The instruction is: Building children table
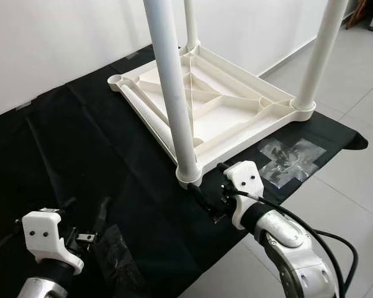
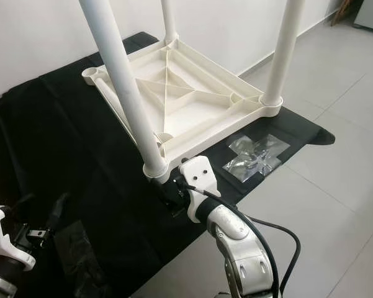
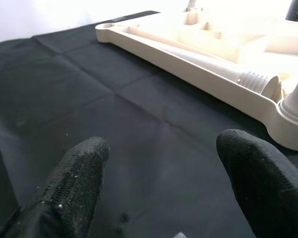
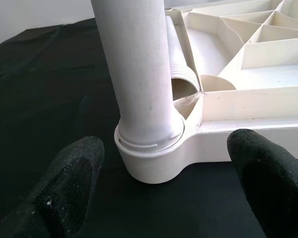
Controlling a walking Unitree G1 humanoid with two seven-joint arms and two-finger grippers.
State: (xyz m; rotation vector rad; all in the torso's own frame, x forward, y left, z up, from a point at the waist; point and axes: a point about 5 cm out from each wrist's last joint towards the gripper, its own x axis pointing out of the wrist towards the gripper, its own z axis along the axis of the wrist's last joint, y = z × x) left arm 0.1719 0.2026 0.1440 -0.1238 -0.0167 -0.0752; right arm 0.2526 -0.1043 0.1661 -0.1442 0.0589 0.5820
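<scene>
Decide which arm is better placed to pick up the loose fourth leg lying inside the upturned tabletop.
Right. The right gripper is open at the corner nearest the loose leg; the left gripper hovers farther off over the black cloth.

Right gripper [image 4: 158,198] spread just short of the near table leg [image 1: 174,93], corner socket [image 4: 149,158] blocking ahead, black cloth [image 1: 80,143] bare to the left, loose leg [image 4: 178,59] lying inside the upturned tabletop [image 1: 217,99]
</scene>
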